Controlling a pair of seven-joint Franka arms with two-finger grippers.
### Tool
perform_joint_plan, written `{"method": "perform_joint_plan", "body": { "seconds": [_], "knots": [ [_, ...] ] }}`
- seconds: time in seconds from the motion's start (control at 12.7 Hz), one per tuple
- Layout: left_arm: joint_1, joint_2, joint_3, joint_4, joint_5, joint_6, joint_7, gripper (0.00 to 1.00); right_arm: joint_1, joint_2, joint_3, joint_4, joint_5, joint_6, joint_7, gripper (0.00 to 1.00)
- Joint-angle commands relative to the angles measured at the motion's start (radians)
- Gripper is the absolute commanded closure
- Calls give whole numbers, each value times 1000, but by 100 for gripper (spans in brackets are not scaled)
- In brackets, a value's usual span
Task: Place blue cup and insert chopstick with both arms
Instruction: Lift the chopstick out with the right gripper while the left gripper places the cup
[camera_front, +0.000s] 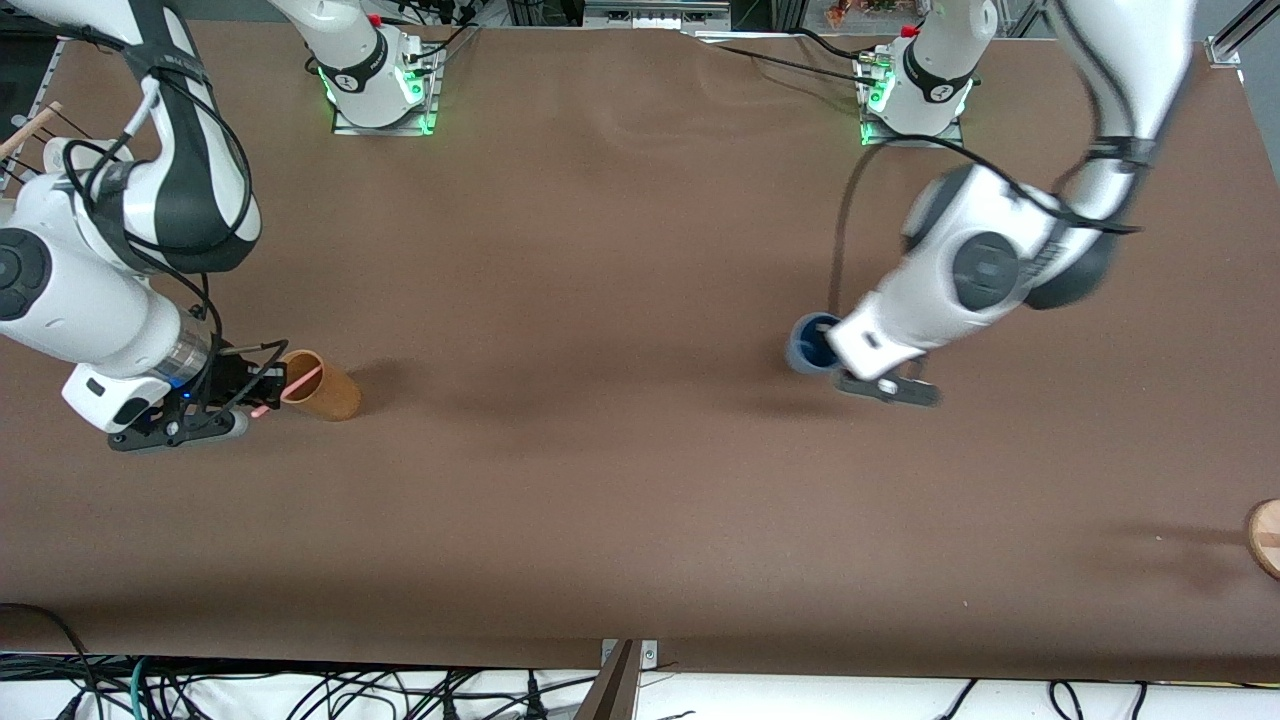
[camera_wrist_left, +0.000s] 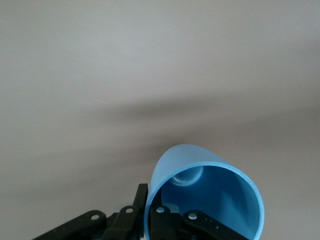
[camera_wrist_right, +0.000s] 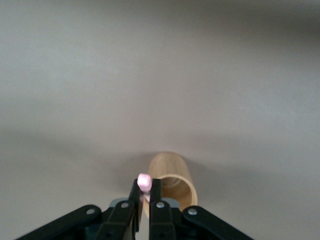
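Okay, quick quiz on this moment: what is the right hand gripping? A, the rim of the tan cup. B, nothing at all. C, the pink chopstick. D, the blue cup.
C: the right hand is shut on the pink chopstick, whose end pokes up between its fingers beside the tan cup, while the blue cup is in the left hand.

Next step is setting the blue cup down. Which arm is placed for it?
Left. Its gripper is shut on the blue cup at its rim, over the table toward the left arm's end. The right gripper is busy: it pinches the chopstick at the tan cup.
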Motion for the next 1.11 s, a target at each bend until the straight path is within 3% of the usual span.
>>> {"method": "perform_joint_plan", "body": {
  "seconds": [0.0, 0.16, 0.39, 0.47, 0.55, 0.79, 1.03],
  "knots": [
    [-177, 158, 27, 148, 35, -9, -183, 100, -9, -19, 29, 91, 8, -155, 14, 98],
    [-232, 203, 42, 178, 181, -9, -225, 100, -7, -35, 47, 140, 7, -235, 14, 98],
    [-235, 270, 42, 180, 200, 37, -223, 96, -7, -35, 81, 224, 10, -302, 15, 98],
    [-239, 266, 42, 183, 189, 41, -223, 16, -6, -35, 92, 235, 11, -304, 35, 98],
    [-239, 258, 38, 184, 189, 40, -219, 0, 3, -35, 105, 243, 14, -305, 93, 98],
    [-222, 199, 12, 215, 180, -50, -213, 0, 86, -24, 115, 266, 14, -310, 271, 97],
    [-187, 99, -4, 265, 154, -266, -201, 0, 166, 4, 116, 300, 49, -295, 443, 97]
  ]
}}
